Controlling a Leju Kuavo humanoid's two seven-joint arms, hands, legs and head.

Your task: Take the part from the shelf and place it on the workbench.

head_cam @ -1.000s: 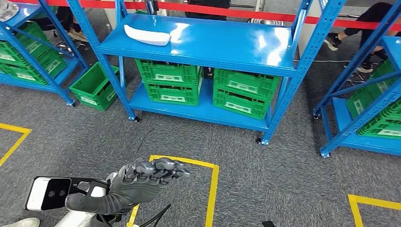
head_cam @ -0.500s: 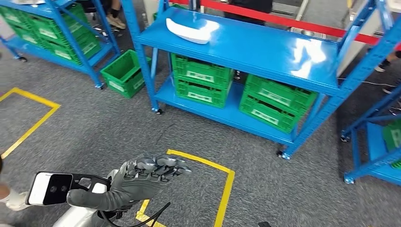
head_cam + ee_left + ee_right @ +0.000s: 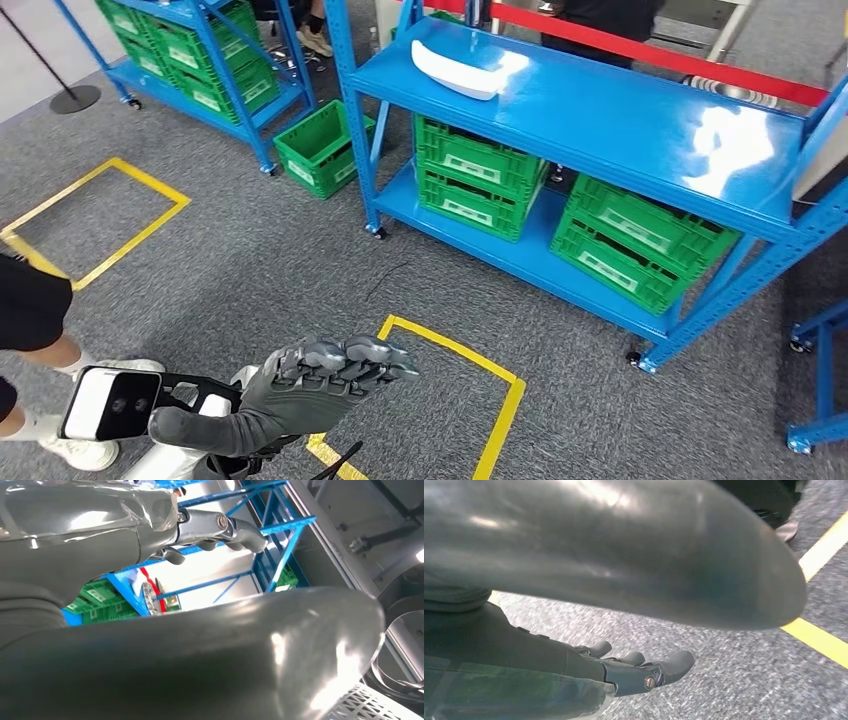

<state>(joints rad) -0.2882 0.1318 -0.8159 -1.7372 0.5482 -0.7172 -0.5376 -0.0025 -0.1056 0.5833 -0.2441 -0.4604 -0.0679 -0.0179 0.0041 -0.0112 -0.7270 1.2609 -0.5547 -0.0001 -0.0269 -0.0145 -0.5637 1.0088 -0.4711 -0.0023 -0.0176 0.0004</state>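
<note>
The white part lies on the top level of the blue shelf, above green crates whose white labels are too small to read. Well apart from it, the left hand hangs over grey carpet, fingers apart and empty. The right hand also holds nothing, fingers loosely extended.

Blue shelf: painted metal, top deck glossy, throwing white glare patches. White part on that deck: smooth, looks like moulded plastic, slight sheen. Green crates under the deck: ribbed plastic, matt. Floor carpet in front of the shelf: grey, rough, speckled pile, with flat yellow tape lines. Left hand: grey, smooth, semi-gloss. Right hand: same dark glossy shell.
</note>
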